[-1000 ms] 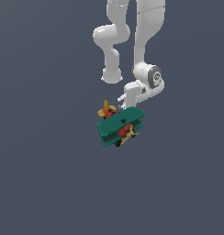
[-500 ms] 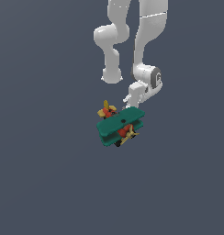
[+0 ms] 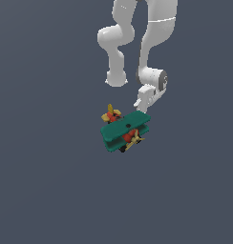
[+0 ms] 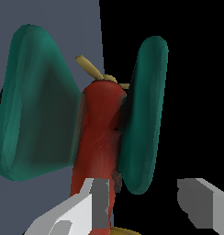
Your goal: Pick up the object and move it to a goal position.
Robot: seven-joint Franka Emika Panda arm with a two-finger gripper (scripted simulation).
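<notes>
The toy biplane [image 3: 125, 132] has two teal-green wings, a red-orange body, and a yellow propeller and tail. It rests on the grey-blue surface and has not moved. My gripper [image 3: 139, 108] hangs just behind its upper wing, at the tail end. In the wrist view the biplane [image 4: 101, 133] fills the picture, its body running between the two wings. My gripper [image 4: 146, 193] is open. One finger [image 4: 99, 202] stands in front of the red body, and the other finger [image 4: 201, 199] stands well apart beside the wing. The yellow tail [image 4: 125, 231] lies between them.
A plain grey-blue surface [image 3: 42, 190] lies all around the biplane, with no other objects on it. The white arm [image 3: 156, 38] rises out of the exterior view at the top. No goal marker shows.
The hand has shifted slightly towards the exterior view's right, to the right of the tail. The biplane has stayed in place.
</notes>
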